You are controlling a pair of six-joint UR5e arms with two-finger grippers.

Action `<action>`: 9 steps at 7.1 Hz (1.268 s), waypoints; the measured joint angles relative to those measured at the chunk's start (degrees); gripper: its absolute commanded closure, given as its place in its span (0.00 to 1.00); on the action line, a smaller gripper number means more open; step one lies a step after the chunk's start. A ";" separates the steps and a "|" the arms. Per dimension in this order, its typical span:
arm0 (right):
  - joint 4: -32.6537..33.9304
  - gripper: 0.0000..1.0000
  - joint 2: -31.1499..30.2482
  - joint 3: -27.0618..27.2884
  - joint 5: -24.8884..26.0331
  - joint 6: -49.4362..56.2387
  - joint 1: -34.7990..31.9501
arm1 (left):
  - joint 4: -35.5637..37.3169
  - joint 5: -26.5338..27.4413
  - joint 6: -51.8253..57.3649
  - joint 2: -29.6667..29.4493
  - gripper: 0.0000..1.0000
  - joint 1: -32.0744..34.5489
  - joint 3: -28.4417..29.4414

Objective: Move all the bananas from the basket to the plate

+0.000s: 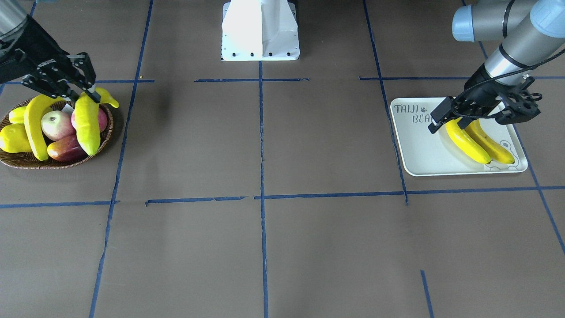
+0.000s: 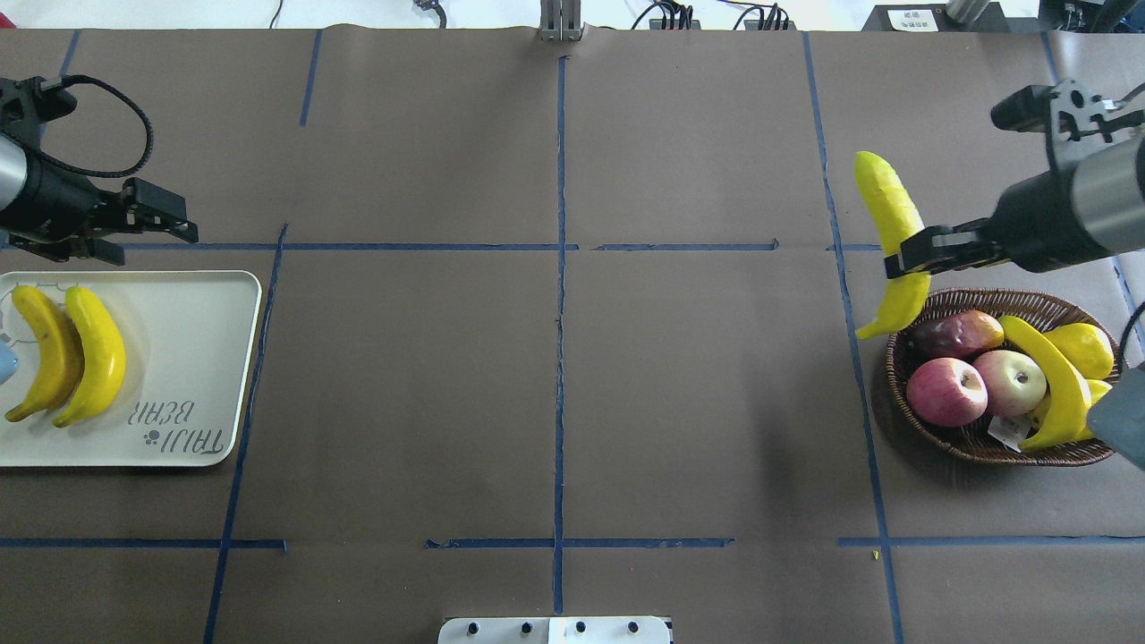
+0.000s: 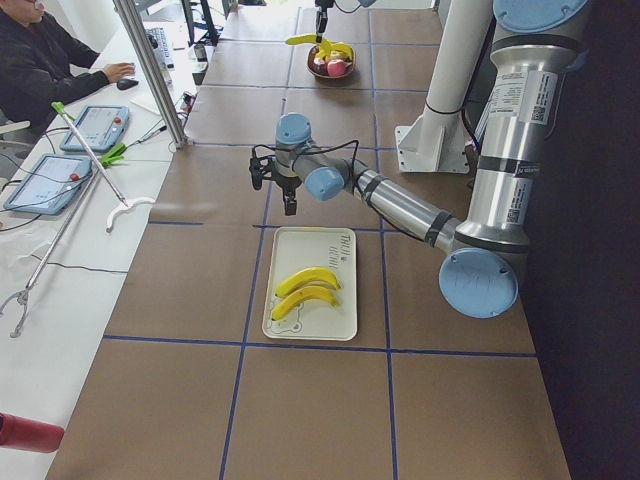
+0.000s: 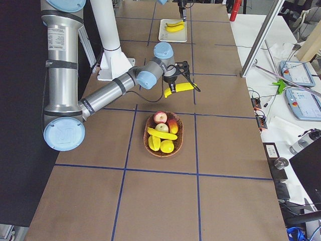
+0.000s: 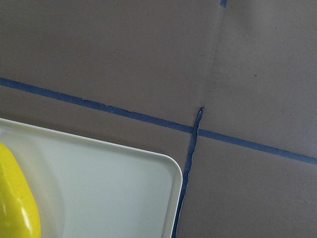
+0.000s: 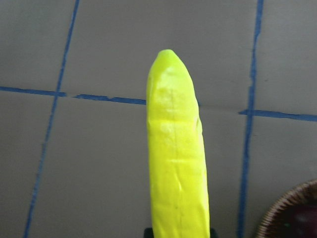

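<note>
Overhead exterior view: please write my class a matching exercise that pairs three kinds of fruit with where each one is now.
Column 1
1. long yellow banana, alone
2. two yellow bananas lying side by side
3. two red-pink apples

Column 2
A. inside the brown woven wicker basket
B. in the air, between the fingers of the right gripper
C. on the whitish rectangular tray

Pairs: 1-B; 2-C; 3-A
</note>
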State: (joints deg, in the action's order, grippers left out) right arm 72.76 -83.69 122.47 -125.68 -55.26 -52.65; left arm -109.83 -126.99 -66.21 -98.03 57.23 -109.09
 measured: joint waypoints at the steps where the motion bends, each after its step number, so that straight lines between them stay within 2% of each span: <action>1: -0.04 0.99 5.10 -0.76 2.72 -7.50 4.27 | -0.86 0.09 -4.22 -2.89 0.00 -1.93 0.25; 3: -0.65 0.99 12.69 -0.74 12.42 -20.45 13.46 | -7.91 0.48 -15.15 -8.54 0.00 -5.68 1.59; 6: -10.04 0.99 15.40 -0.48 33.07 -31.23 30.60 | -26.43 3.09 -36.14 -13.55 0.02 -9.59 3.37; 7: -11.16 0.98 15.94 -0.59 36.31 -31.67 33.64 | -29.58 5.54 -42.04 -16.08 0.02 -12.57 3.48; 9: -11.54 0.99 16.45 -0.67 37.97 -31.59 36.04 | -31.02 8.67 -46.11 -19.41 0.02 -18.79 3.53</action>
State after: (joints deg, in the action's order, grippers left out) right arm 61.22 -67.24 121.80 -87.70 -86.85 -16.62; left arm -140.85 -118.31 -112.31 -117.44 38.44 -105.56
